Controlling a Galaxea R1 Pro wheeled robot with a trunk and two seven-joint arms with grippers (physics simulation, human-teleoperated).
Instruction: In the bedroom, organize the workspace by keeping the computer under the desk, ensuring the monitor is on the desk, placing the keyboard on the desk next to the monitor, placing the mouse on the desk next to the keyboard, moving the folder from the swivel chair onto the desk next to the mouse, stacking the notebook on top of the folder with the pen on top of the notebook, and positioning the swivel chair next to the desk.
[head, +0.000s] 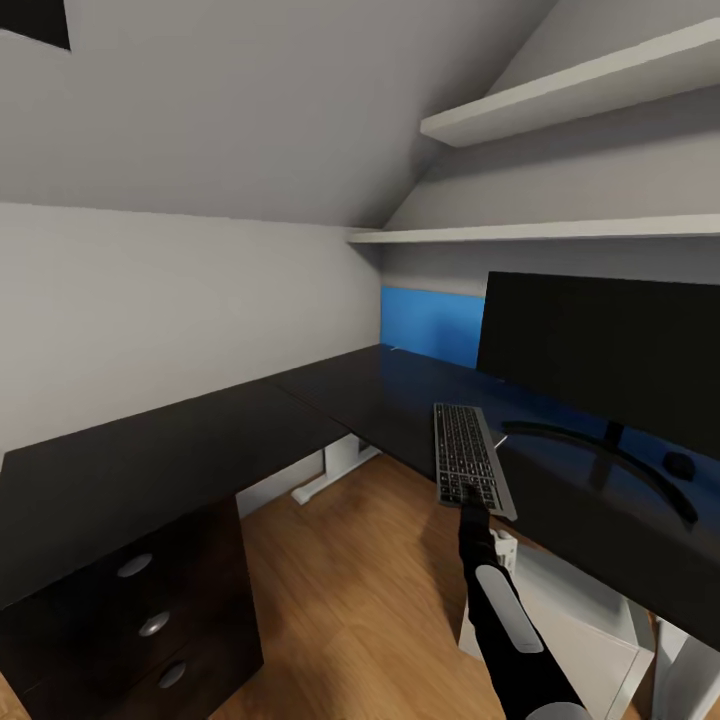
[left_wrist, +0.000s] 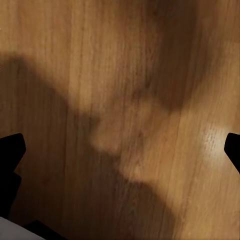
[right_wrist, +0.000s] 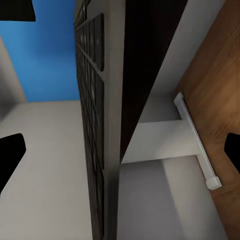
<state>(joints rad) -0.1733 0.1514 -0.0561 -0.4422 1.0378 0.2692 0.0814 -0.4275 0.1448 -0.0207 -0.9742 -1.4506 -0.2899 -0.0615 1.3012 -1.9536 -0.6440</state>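
Monitor (head: 600, 350) is seen upright on the black desk (head: 180, 450), its curved stand planted on the top. Keyboard (head: 468, 470) lies on the desk just in front of the monitor's left part, near end at the desk edge and slightly overhanging. Mouse (head: 679, 462) is seen as a small dark lump on the desk beside the stand's right foot, well apart from the keyboard.

Right gripper (head: 474, 508) is held at the keyboard's near end. In the right wrist view the keyboard (right_wrist: 95, 125) runs edge-on between the two dark fingertips at the frame sides; the jaws look spread wide, though contact with the keyboard cannot be told.

Left gripper (left_wrist: 120, 150) is pointed at bare wooden floor (left_wrist: 125, 75), jaws wide apart, nothing held.

Progress, as judged: monitor on desk done; keyboard placement beside it nearly settled or being adjusted; mouse probably to be brought closer. Folder, notebook, pen and chair steps are taken as outstanding. A white box (head: 570, 630) under the desk may be the computer; uncertain.
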